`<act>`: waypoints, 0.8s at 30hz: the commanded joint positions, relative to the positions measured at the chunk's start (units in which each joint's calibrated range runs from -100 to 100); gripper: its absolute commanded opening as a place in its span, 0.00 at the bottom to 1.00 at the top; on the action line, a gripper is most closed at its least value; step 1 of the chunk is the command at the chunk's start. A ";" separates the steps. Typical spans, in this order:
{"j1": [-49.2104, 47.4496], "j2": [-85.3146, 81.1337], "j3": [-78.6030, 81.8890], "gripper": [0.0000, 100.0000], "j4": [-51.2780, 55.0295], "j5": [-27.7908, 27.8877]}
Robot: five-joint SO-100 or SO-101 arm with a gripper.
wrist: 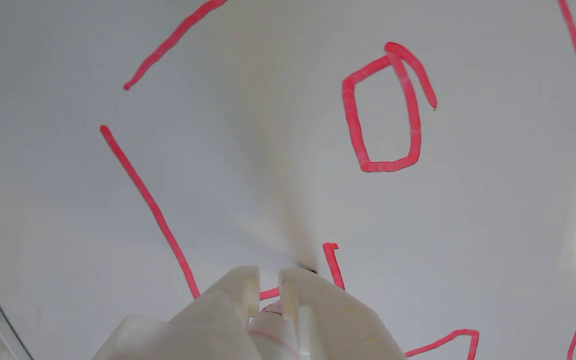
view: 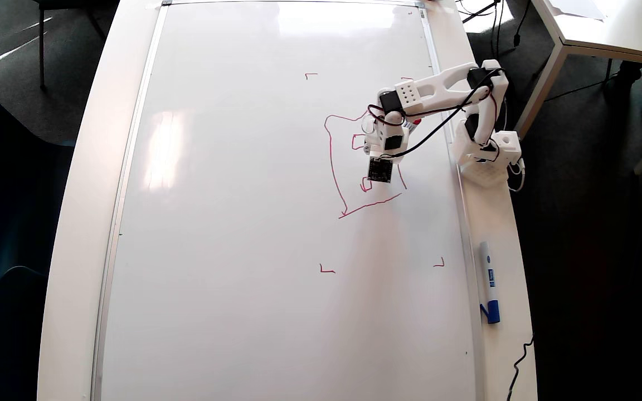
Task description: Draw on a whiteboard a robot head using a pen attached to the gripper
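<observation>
The arm reaches out over the whiteboard (view: 276,223), which lies flat on the tabletop (view: 499,223) so the tip can press straight down. The end effector (wrist: 268,287) has its white fingers (wrist: 238,287) nearly together, clamped on the pen (wrist: 273,320) — only a sliver of it shows between them in the wrist view. The robot head (view: 335,167) sits on the board's right half in the overhead view, outline drawn and one small box (wrist: 383,107) closed. The tip hovers over a half-made box — probably the job in hand. A blue-capped marker (view: 489,281) lies spare beside the frame.
</observation>
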 commanded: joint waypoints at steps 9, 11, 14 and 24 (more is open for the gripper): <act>-0.21 -2.40 -2.31 0.01 0.33 0.04; -0.28 -4.32 -3.68 0.01 1.64 0.04; -0.36 -7.85 -6.49 0.01 5.02 0.04; 0.45 -11.03 -12.30 0.01 8.07 0.04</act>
